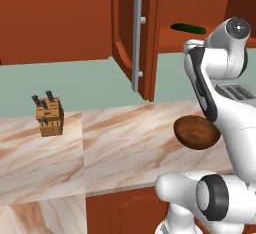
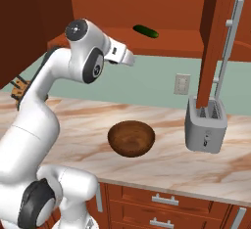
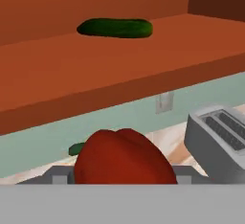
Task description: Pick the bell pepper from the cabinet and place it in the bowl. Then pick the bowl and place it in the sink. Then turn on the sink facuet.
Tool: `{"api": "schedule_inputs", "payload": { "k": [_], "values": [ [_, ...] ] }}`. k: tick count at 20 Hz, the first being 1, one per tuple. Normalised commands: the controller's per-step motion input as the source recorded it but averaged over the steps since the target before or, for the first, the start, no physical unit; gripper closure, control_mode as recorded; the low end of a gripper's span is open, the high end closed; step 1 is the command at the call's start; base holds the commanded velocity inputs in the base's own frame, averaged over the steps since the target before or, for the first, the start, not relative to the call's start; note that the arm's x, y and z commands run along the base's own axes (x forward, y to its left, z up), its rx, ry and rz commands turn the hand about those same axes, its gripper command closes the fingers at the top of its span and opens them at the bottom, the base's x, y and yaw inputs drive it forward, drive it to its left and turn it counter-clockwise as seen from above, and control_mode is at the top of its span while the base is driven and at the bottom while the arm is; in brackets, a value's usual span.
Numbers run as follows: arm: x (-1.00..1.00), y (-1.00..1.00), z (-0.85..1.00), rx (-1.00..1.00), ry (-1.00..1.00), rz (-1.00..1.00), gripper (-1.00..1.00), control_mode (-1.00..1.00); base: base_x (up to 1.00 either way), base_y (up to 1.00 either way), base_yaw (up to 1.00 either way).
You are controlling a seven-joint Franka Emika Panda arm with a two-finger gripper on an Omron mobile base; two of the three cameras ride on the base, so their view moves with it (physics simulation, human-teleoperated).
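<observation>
The bell pepper [image 3: 123,157] sits right at the bottom of the hand view, big and red, with its green stem poking out on the left side. Grey fingertip pieces flank it low on both sides, so the fingers are clamped on the pepper. It hangs in the air in front of the cabinet shelf [image 3: 119,70], below the shelf's front edge.

Up on that shelf lies the long dark green cucumber [image 3: 115,28], well back from the pepper. In the right base view the arm reaches up toward the open cabinet [image 2: 147,8], with the wrist held just below the cucumber's level; the gripper itself sticks out to the right of the wrist there.

Down on the marbled table [image 2: 162,164] sits the dark wooden bowl [image 2: 131,138], upright and with nothing in it, well below the hand. The silver toaster [image 2: 206,127] stands to the bowl's right in that view, and the cabinet door [image 2: 212,37] with its long silver bar handle [image 2: 230,42] swings open above it. In the left base view a wooden knife block [image 1: 49,117] stands far off to the left on the table.
</observation>
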Motion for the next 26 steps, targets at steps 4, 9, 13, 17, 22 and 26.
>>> {"api": "schedule_inputs", "payload": {
  "k": [4, 9, 13, 17, 22, 26],
  "values": [
    [-0.97, -0.08, -0.76, 0.00, 0.30, 0.00, 1.00, -1.00, 0.00, 0.00, 0.00],
    [-0.18, -0.20, -1.00, 0.00, 0.38, 0.00, 1.00, -1.00, 0.00, 0.00, 0.00],
    [0.12, -0.27, -1.00, 0.00, 0.39, 0.00, 1.00, -1.00, 0.00, 0.00, 0.00],
    [0.10, -0.26, -1.00, 0.00, 0.38, 0.00, 1.00, -1.00, 0.00, 0.00, 0.00],
    [0.02, -0.22, -0.98, 0.01, 0.17, 0.01, 1.00, -1.00, 0.00, 0.00, 0.00],
    [0.07, -0.08, -0.81, 0.03, 0.00, 0.10, 1.00, -1.00, 0.00, 0.00, 0.00]
  ]
}}
